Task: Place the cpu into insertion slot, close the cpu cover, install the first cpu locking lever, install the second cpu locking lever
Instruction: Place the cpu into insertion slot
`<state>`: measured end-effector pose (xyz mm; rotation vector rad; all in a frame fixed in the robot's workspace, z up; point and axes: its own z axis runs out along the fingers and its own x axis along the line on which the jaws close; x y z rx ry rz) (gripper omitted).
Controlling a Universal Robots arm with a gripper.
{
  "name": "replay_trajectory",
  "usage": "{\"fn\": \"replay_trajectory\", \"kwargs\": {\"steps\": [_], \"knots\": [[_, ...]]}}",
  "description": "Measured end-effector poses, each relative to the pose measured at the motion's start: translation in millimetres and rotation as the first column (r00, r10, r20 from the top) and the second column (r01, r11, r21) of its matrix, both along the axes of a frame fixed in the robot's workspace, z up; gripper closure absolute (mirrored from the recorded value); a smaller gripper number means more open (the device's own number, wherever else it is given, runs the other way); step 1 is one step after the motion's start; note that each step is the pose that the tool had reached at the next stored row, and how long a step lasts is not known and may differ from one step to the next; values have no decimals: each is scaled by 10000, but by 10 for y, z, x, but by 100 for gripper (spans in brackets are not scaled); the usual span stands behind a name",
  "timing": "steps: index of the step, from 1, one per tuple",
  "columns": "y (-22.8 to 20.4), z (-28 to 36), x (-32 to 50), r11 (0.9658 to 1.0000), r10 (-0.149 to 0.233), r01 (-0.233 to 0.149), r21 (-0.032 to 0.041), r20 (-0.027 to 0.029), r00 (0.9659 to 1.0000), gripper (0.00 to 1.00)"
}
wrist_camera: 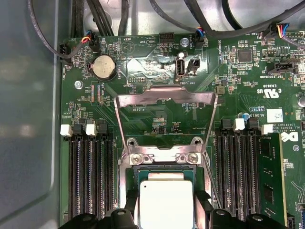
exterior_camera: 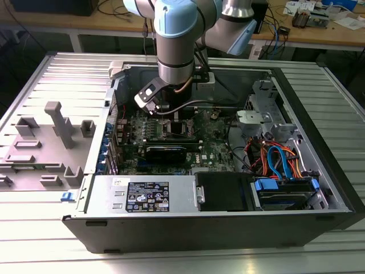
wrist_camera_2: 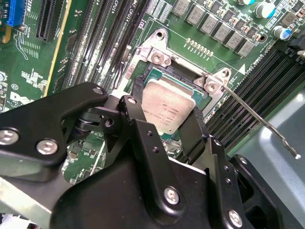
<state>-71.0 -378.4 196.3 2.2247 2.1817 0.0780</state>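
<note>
Grey sheet metal forms the open case (exterior_camera: 317, 133), lying on its side with the green board (exterior_camera: 215, 152) facing up. The arm (exterior_camera: 177, 40) reaches straight down into it, over the far middle of the board as the exterior view shows it. At its end, the gripper (wrist_camera_2: 166, 110) is down at the slot (wrist_camera_2: 183, 71). Its black fingers (wrist_camera_2: 138, 119) are closed in against two opposite edges of the cpu (wrist_camera: 165, 202), so it appears to be gripping the chip. The cpu lies square between the fingers and inside the slot's rim, its silvery top facing up. It looks level with the slot or just above it, but whether it is fully seated I cannot tell. The first step is therefore at or very near its end. The cover (wrist_camera: 164, 98) is flipped open, standing up at a slant on the side of the slot towards the coin battery (wrist_camera: 104, 67), with green board showing through its window. One lever (wrist_camera_2: 259, 119) juts out free at an angle beside the memory slots (wrist_camera_2: 248, 100). By my judgement, closing the cover and latching both levers are left to do.
</note>
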Motion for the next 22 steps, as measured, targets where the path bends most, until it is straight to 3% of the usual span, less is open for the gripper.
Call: {"fn": "replay_trajectory", "kwargs": {"steps": [11,13,14,22], "knots": [[5,-24,6,9998,198,-198,7,-1,9998,46],[7,-28,7,9998,198,-198,11,7,9998,45],[6,-27,7,9998,198,-198,9,7,9998,39],[5,-22,6,9998,198,-198,5,1,9998,39]]}}
